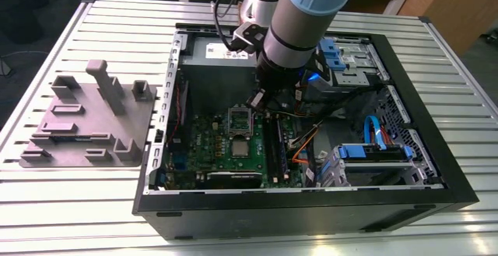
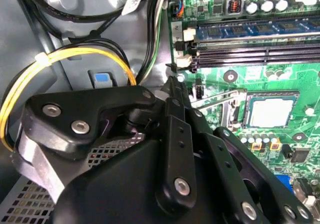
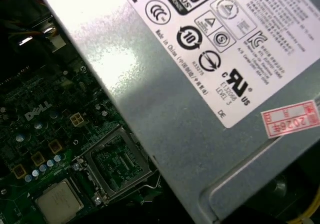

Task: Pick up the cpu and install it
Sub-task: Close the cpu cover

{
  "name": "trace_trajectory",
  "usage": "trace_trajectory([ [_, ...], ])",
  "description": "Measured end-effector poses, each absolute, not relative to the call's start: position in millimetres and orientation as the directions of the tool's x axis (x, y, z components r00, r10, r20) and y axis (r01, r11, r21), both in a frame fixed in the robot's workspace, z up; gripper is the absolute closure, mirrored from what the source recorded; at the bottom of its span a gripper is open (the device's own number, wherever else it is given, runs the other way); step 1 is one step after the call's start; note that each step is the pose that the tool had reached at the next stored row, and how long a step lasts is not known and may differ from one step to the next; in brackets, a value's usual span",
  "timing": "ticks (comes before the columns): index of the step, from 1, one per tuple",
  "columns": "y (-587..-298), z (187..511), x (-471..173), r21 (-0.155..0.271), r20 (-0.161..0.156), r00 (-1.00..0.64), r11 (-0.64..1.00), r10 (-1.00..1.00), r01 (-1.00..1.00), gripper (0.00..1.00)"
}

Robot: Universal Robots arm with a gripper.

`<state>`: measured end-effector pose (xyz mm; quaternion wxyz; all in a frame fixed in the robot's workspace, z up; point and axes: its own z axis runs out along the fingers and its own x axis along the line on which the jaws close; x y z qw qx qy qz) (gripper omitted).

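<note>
Overhead, exterior view: arm reaches into open computer case [image 1: 435, 193]; gripper [image 1: 258, 101] low over green motherboard [image 1: 204, 151], near the hinged socket frame [image 1: 239, 120]. cpu [image 1: 238, 147], small silver-grey square, lies flat on the board just beside that frame. Second wrist view: black gripper linkage up close, jaw state cannot tell; cpu [image 2: 270, 109] seated flat, pale metal top, nothing gripping it. First wrist view: cpu [image 3: 59, 202] next to open socket frame [image 3: 118, 165], below grey power supply [image 3: 190, 78].
</note>
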<state>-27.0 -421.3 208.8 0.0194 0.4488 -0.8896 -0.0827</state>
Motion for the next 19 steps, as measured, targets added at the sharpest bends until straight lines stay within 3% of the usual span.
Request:
trace_trajectory([
  [6, -421.6, 208.6, -27.0, 0.169, -0.045, -0.596, 0.582, -0.801, -0.795, 0.90],
  [10, -423.5, 208.0, -27.0, 0.202, -0.091, -0.597, 0.572, -0.797, -0.795, 0.90],
  [19, -426.4, 206.9, -27.1, 0.193, -0.079, -0.597, 0.575, -0.799, -0.795, 0.90],
])
